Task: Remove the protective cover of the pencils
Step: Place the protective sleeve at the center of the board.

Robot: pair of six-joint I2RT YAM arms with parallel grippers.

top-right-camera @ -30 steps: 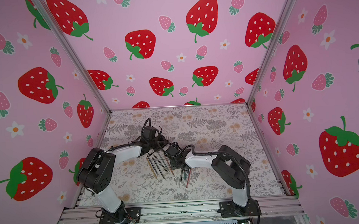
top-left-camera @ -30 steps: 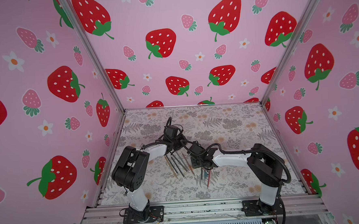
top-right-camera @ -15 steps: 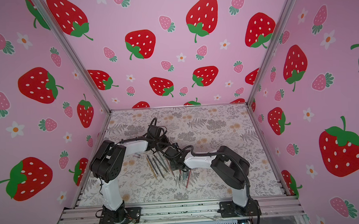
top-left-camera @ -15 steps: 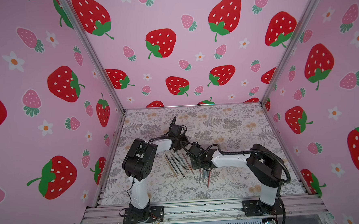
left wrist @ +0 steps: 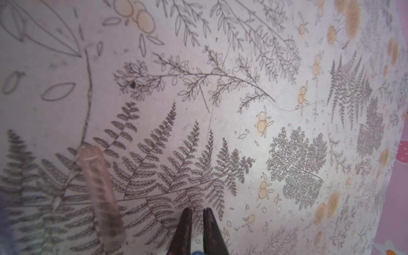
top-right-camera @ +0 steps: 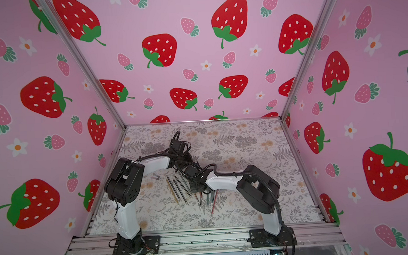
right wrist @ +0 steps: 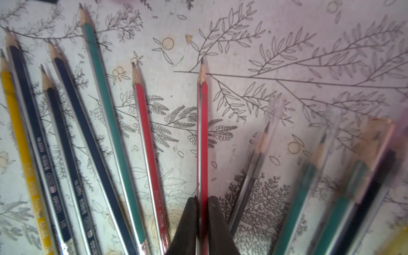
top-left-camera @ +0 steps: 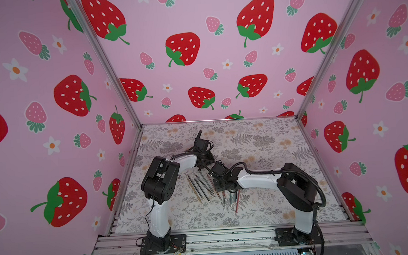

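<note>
Care matters: the right gripper (right wrist: 202,199), pinching a bare-tipped red pencil (right wrist: 202,132) among the pencils (right wrist: 114,132) fanned on the floral mat (right wrist: 287,55), would better take the clear-capped pencil (right wrist: 256,159) just beside it, gripping mid-shaft, while the left gripper (left wrist: 197,210), closed on a cap, opens for the next one.

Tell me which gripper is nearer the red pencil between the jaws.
Right. The right gripper is closed on the red pencil; the left gripper, closed on a cap, sits apart over bare mat beside a clear cap.
</note>
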